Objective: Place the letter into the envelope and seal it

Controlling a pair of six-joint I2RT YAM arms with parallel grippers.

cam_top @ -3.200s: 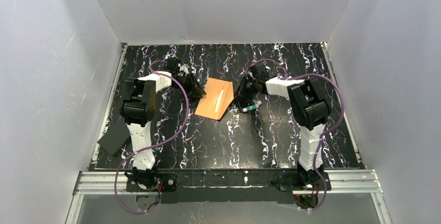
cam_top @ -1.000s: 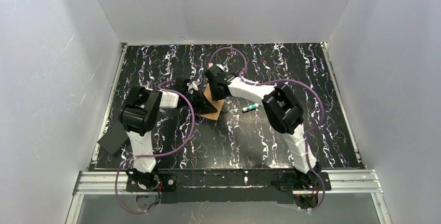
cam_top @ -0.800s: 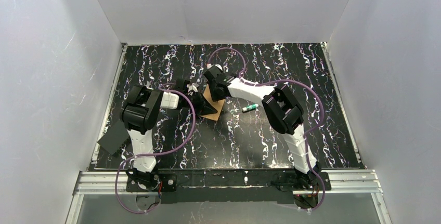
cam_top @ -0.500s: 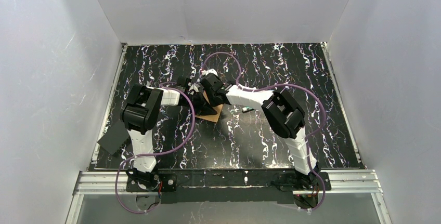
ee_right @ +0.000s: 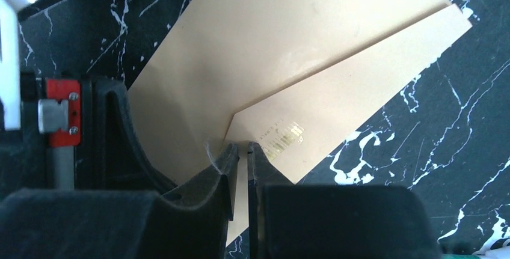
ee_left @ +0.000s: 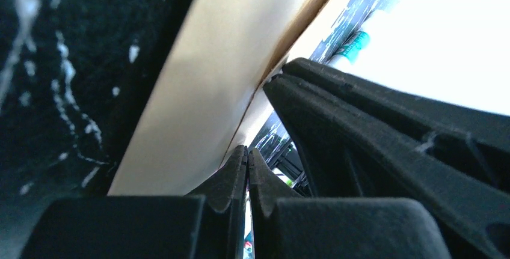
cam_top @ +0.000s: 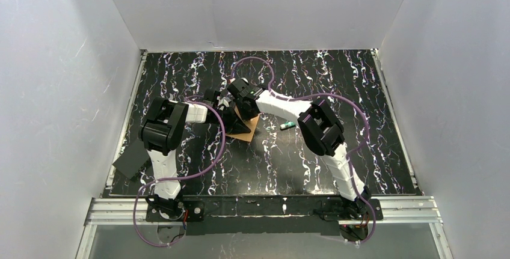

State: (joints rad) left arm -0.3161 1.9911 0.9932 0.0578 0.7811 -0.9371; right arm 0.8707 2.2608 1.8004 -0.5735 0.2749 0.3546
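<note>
The orange-brown envelope (cam_top: pixel 248 125) lies flat at mid-table, mostly covered by both grippers. In the right wrist view the envelope (ee_right: pixel 288 36) has its long, straight-edged flap (ee_right: pixel 355 79) folded down over the body. My right gripper (ee_right: pixel 240 148) stands on the flap's end, all but shut, with only a thin slit and nothing in it. My left gripper (ee_left: pixel 247 152) is shut, its tips down on the envelope (ee_left: pixel 198 91) right beside the right gripper (cam_top: pixel 239 92). From above the left gripper (cam_top: pixel 227 110) sits on the envelope's left part. The letter is hidden.
A green-capped glue stick (cam_top: pixel 287 125) lies on the black marbled table (cam_top: pixel 313 169) just right of the envelope. A dark flat sheet (cam_top: pixel 132 163) lies at the table's left edge. White walls close in three sides.
My right arm has swung left, away from the glue stick and onto the envelope, then crept further left. The left gripper has moved onto the envelope. The flap's pale strip no longer shows.
</note>
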